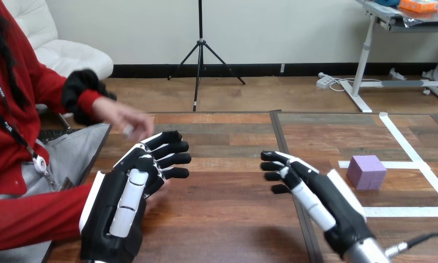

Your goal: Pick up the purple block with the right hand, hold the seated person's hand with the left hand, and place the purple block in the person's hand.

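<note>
The purple cube block [366, 171], likely light and rigid, sits on the wooden desk [227, 219] beside the empty, slack-fingered right hand [309, 186], best pinched across opposite flat faces; the left hand [129, 197] is likewise released.

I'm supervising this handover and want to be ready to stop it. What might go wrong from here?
1. The right robot hand is open, with its fingers pointing away from the purple block, which sits on the table beside its back. Swinging round to grasp it may knock the block aside.
2. The person's hand hovers close beyond the open left robot hand, not held. Closing there may miss or pinch it.
</note>
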`<state>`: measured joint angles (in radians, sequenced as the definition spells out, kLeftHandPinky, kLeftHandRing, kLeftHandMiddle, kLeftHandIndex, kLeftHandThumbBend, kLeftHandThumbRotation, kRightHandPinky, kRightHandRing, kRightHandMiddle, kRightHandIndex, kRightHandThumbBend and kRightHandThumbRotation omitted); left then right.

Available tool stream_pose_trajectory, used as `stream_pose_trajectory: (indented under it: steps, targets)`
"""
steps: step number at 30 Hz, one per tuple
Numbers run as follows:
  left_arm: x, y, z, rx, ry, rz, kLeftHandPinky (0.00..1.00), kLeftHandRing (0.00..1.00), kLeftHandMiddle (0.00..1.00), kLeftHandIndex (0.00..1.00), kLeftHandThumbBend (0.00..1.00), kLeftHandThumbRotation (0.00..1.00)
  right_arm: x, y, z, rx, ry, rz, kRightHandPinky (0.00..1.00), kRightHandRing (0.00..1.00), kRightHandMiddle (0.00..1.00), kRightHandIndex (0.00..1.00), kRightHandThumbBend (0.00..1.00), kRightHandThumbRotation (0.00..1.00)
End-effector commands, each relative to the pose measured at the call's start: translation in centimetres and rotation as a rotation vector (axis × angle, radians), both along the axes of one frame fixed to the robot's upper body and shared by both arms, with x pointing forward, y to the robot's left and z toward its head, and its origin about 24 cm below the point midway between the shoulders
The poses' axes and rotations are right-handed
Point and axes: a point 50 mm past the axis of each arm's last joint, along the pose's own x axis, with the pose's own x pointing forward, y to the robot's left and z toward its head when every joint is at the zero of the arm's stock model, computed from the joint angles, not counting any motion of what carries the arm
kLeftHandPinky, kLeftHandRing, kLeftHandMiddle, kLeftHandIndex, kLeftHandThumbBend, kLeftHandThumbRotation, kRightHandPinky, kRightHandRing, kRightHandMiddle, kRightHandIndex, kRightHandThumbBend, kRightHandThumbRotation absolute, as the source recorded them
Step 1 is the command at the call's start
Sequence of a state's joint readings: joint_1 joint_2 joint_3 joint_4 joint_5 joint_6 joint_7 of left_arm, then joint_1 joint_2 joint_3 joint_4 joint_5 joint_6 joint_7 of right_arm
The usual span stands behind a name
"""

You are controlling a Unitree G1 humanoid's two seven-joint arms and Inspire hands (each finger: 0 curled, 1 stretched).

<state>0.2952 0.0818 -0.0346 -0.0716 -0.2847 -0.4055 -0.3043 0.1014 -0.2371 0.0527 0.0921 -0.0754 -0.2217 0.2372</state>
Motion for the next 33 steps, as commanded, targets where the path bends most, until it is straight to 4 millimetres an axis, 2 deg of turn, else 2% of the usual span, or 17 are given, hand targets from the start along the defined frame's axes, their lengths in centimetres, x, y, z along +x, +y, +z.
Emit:
stream_pose_trajectory:
  steps: [1, 15, 21, 33]
  targets:
    - [1.1, -0.9, 1.2, -0.057, -0.061, -0.021, 0.63, 0.7, 0.7, 0.7, 0.66, 0.82, 4.9, -1.8, 4.1, -0.154, -0.182, -0.053, 0.77, 0.85, 0.86, 0.84, 0.76, 0.92]
    - [1.1, -1.0, 1.3, -0.038, -0.071, -0.018, 0.64, 0.69, 0.7, 0.68, 0.67, 0.82, 8.6, -4.3, 5.6, -0.416, -0.175, -0.052, 0.88, 0.94, 0.94, 0.92, 0.78, 0.86]
    - [1.2, -1.0, 1.3, -0.041, -0.065, -0.022, 0.63, 0.69, 0.69, 0.67, 0.69, 0.8, 9.8, -5.0, 6.1, -0.472, -0.179, -0.073, 0.87, 0.94, 0.96, 0.94, 0.79, 0.81]
    - [1.2, -0.8, 1.3, -0.039, -0.083, -0.019, 0.62, 0.68, 0.68, 0.67, 0.64, 0.8, 11.7, -6.2, 7.2, -0.607, -0.179, -0.142, 0.84, 0.96, 0.98, 0.98, 0.84, 0.79]
